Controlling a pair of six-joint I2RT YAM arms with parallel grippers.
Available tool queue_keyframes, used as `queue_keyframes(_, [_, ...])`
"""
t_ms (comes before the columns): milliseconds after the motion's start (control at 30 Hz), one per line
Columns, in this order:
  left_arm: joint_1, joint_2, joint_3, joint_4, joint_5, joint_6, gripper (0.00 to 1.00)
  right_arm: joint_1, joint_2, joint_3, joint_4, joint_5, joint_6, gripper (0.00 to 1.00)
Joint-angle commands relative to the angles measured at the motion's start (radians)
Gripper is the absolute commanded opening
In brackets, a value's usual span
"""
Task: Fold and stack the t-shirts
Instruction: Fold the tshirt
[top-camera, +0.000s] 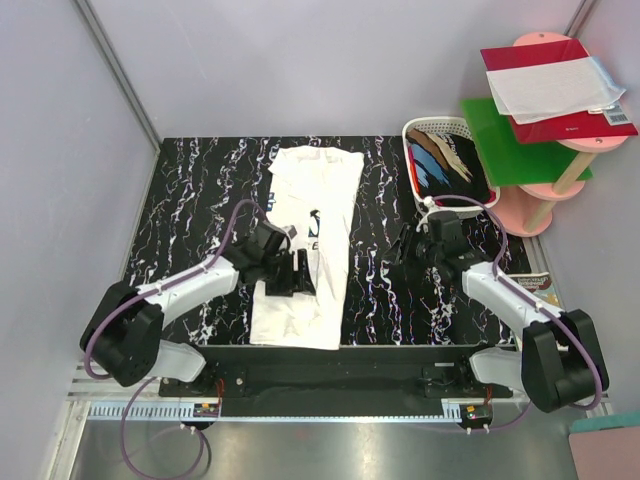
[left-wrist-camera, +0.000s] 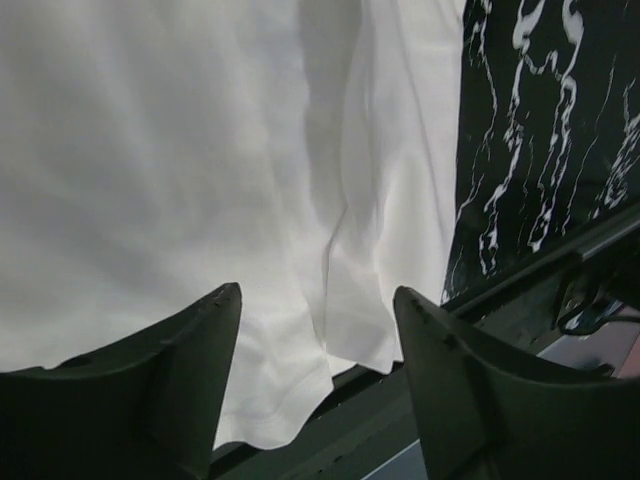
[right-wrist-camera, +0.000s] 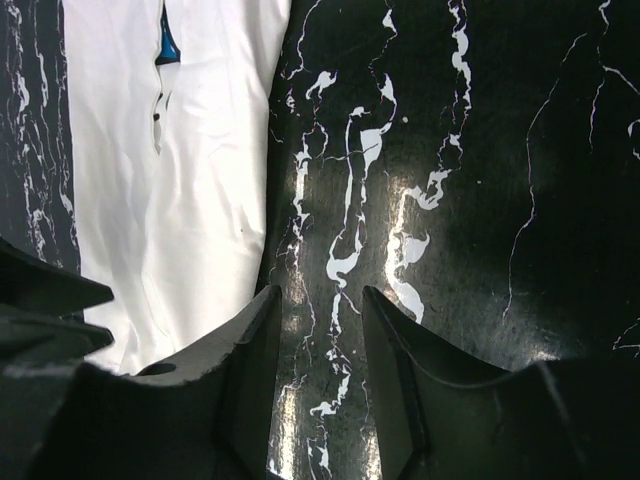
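Likely a lab, grey panel walls (top-camera: 330, 60), black marbled table (top-camera: 380, 290)

We are counting one white t-shirt (top-camera: 315, 190) lying with its sides folded in on the counter (top-camera: 200, 190). At the far right corner one basket (top-camera: 440, 124) is holding the other t-shirts (top-camera: 445, 162). We are making out three colours there, dark, blue and tan, but the exact number is not showing. Two grippers are hanging over the counter: one left gripper (top-camera: 300, 272) and one right gripper (top-camera: 408, 245). Beyond the right edge we are counting one green board (top-camera: 510, 140), one red folder (top-camera: 560, 126) and one paper sheet (top-camera: 550, 85).
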Motion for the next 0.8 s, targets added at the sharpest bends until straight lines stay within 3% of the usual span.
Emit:
queue_keyframes(0, [-0.071,-0.054,-0.03,0.066,-0.008,-0.058,0.74,0.008,-0.072,-0.035,0.066,-0.015,0.046,0.45])
queue_keyframes(300, [-0.192,-0.089,-0.085,0.086,-0.034,-0.112,0.58,0.01,-0.07,-0.062,0.066,-0.017,0.052,0.46])
queue_keyframes(533, [-0.283,-0.035,-0.07,0.09,-0.045,-0.135,0.56,0.01,-0.037,-0.068,0.092,-0.02,0.056,0.45])
queue_keyframes(600, [-0.301,-0.015,-0.066,0.093,-0.048,-0.136,0.44,0.01,-0.03,-0.069,0.098,-0.026,0.058,0.45])
queue_keyframes(633, [-0.306,0.002,-0.063,0.093,-0.05,-0.138,0.27,0.01,-0.027,-0.069,0.1,-0.026,0.058,0.45])
queue_keyframes(700, [-0.32,0.009,-0.062,0.092,-0.054,-0.145,0.03,0.01,-0.022,-0.072,0.103,-0.026,0.058,0.45])
queue_keyframes(767, [-0.327,0.0,-0.072,0.09,-0.054,-0.156,0.0,0.01,-0.019,-0.072,0.106,-0.023,0.056,0.45])
